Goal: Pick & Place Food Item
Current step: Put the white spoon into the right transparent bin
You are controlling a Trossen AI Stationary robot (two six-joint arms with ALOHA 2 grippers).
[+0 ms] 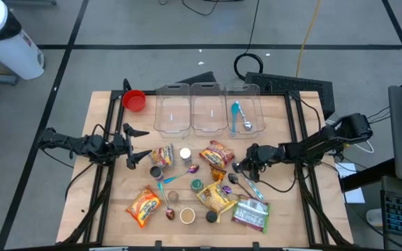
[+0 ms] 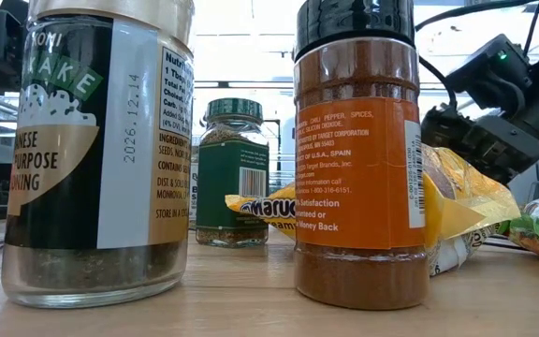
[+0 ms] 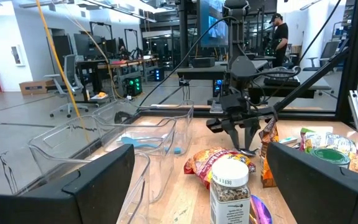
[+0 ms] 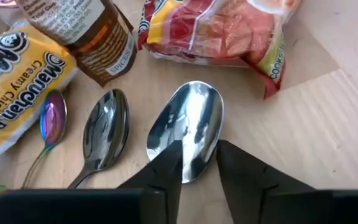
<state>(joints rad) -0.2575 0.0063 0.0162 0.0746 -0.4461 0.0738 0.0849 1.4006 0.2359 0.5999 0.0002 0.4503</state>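
Three clear bins (image 1: 208, 108); four ramen packets (image 1: 217, 155).

Grey floor (image 1: 117, 28) with dark lines; office chair (image 3: 67, 78); desks with monitors (image 3: 114, 62); person (image 3: 280, 34) standing far back.

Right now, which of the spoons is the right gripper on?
The right gripper is on the largest silver spoon, its fingers astride the bowl. The smaller silver spoon and the iridescent spoon lie beside it, untouched.
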